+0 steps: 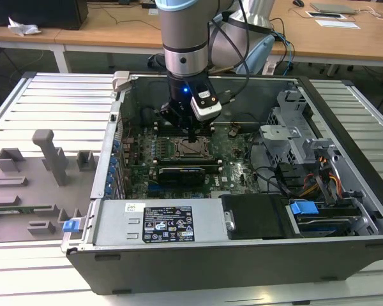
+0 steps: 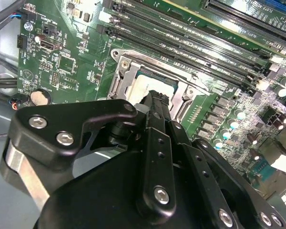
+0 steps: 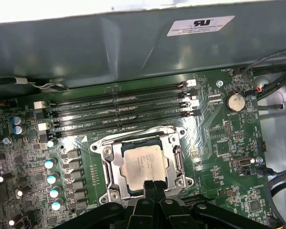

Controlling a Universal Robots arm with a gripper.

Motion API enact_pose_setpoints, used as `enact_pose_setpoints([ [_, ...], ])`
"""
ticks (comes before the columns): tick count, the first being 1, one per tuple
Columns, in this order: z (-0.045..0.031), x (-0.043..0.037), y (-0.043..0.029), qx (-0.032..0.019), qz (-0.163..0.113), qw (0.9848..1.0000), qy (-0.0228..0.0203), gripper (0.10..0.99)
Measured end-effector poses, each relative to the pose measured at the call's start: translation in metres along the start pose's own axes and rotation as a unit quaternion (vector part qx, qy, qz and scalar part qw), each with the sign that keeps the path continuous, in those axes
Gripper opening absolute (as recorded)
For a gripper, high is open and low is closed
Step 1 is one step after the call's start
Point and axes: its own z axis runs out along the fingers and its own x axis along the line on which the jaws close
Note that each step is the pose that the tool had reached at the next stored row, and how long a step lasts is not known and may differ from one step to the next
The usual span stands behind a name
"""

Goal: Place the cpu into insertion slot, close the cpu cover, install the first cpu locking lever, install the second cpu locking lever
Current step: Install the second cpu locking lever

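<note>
While my hand point(image 3: 153, 186), fingers pressed together, holding nothing, hovers over middle of cpu point(image 3: 144, 164) under cpu cover point(image 3: 115, 167), risk: sideways push skews chip, bending insertion slot point(image 3: 174, 138) pins.

We are looking into an open computer case point(image 1: 242, 255) lying on a slatted metal table point(image 1: 51, 102). The arm point(image 1: 185, 38) is reaching down from the far side, and its gripper point(image 1: 191, 137) is hanging just above the insertion slot point(image 1: 193, 149) on the green motherboard point(image 1: 233, 167). A long black card point(image 1: 188, 172) is sitting just nearer than the slot. A grey fixture plate point(image 1: 25, 191) is lying on the table at the exterior view's left, and wooden desks point(image 1: 345, 32) are standing beyond.
</note>
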Motion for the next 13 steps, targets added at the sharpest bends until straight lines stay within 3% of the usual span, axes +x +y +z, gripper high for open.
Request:
enact_pose_setpoints([
  [13,-0.0021,-0.0021,-0.0134,0.0009,0.000,1.0000,-0.0001,0.106],
])
